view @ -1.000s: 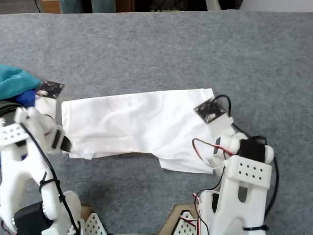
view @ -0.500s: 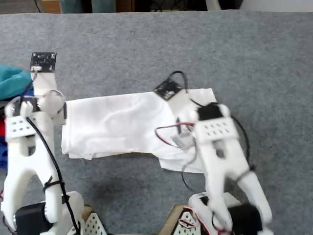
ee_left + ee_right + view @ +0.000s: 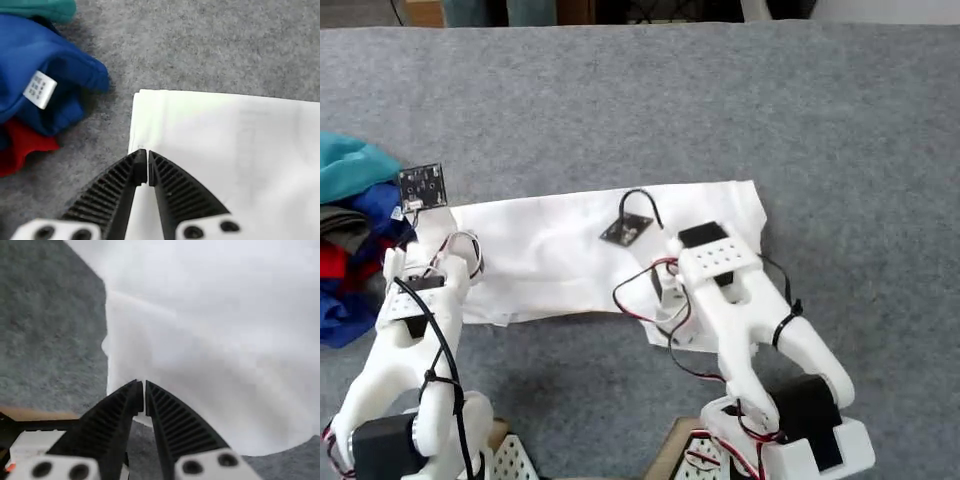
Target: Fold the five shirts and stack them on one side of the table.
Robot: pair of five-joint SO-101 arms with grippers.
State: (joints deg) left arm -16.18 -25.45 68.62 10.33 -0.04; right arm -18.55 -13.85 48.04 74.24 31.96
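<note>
White, creased and folded into a long band, the shirt [image 3: 540, 250] lay just beside the pile of coloured shirts [image 3: 350, 215], its long axis running straight away from it. Left gripper [image 3: 142, 156] and right gripper [image 3: 141, 387] had their fingers pressed together at its edges; whether they pinched cloth was unclear.

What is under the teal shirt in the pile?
Below the teal shirt a blue garment, dark grey cloth and a red garment stick out; what lies deeper is covered.
</note>
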